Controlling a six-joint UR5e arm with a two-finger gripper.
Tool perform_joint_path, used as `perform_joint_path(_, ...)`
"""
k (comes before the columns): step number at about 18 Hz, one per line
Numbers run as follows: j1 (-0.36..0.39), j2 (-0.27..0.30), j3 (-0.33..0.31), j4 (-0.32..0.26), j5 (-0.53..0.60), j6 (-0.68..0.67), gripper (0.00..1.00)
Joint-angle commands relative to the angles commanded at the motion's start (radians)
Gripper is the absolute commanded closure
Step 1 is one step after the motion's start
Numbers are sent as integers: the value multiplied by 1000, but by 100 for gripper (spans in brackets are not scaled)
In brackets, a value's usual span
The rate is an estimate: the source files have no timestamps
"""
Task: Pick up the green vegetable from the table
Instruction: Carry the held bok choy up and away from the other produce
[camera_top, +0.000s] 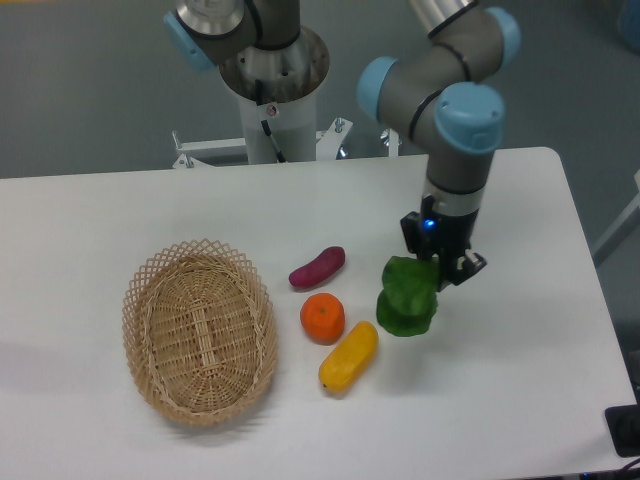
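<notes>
Green vegetable (407, 297) hangs from the pincer (441, 262), whose fingers are closed on its upper right edge; the leafy body tilts down and to the left from the grip. Whether its lower edge touches the table (520, 400) or hangs just above it cannot be told from this view. The pale stalk end is not visible.

Taking the vegetable as the landmark: the orange (323, 316) sits to its left, near but apart, with a strip of white table showing between them. The yellow oblong fruit (348, 356) lies below and to the left of the vegetable, its upper tip close to the vegetable's lower left edge though not touching it, and its side just beside the orange. The purple sweet potato (317, 267) lies further left and slightly higher, above the orange and apart from it. The woven wicker basket (199, 330) stands well to the left, beyond all three fruits. The arm's grey and blue wrist (462, 130) rises straight above the pincer, up and to the right of the vegetable, and the arm's base column (272, 95) stands at the table's back edge, well up and to the left.
</notes>
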Motion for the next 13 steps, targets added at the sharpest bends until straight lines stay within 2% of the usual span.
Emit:
perform_joint_path(3, 43, 11, 77, -115, -46, 26, 63)
perform_joint_path(5, 64, 11, 101, -158, -54, 54, 63)
perform_joint_path(11, 166, 31, 106, -184, -55, 202, 62)
perform_joint_path(13, 183, 31, 109, -191, -66, 215, 62)
